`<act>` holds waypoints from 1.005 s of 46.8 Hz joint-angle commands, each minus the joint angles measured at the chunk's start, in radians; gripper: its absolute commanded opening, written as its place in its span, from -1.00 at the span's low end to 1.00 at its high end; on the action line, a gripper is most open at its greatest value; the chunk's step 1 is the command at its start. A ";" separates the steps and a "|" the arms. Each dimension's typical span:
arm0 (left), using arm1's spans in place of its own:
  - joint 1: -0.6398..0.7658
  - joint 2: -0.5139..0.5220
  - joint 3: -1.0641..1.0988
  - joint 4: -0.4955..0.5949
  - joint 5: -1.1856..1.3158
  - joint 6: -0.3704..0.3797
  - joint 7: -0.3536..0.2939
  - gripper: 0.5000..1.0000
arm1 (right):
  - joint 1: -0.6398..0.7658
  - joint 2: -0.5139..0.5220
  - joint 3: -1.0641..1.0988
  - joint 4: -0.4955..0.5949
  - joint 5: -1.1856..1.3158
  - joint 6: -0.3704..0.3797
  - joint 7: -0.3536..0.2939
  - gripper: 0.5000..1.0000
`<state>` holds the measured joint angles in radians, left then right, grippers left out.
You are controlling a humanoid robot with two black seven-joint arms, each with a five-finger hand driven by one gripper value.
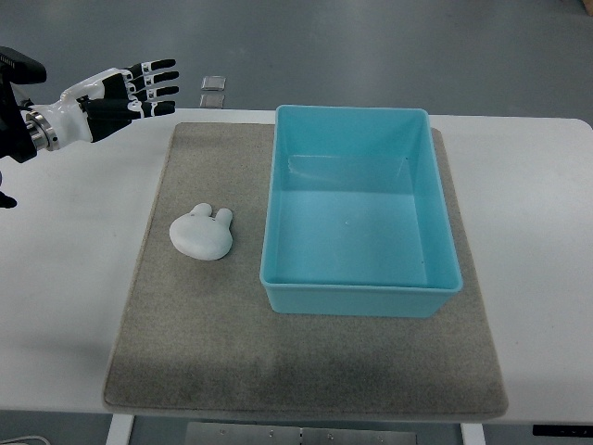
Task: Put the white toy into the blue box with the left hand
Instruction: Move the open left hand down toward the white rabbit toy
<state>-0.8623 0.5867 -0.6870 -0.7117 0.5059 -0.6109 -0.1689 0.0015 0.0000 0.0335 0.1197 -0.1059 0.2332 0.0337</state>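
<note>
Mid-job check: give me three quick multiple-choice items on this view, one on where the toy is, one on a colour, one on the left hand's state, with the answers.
1. Where does the white toy lie?
A. Inside the blue box
B. On the grey mat, left of the box
C. In the left hand

2. What colour is the box?
A. Light blue
B. Red
C. Yellow

3. How is the left hand?
A. Closed on the toy
B. Open, holding nothing
C. Pressed flat on the mat

Answers: 1 B, the toy rests on the mat beside the box's left wall. 2 A, walls and floor are light blue. 3 B, its fingers are extended at the upper left, away from the toy.
</note>
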 commanded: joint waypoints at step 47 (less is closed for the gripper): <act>0.028 0.242 -0.005 -0.402 0.678 0.051 -0.081 0.93 | 0.000 0.000 0.000 0.000 0.000 0.000 0.000 0.74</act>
<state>-0.8505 0.8175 -0.6922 -1.0745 1.1531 -0.5868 -0.2495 0.0015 0.0000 0.0338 0.1197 -0.1058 0.2332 0.0337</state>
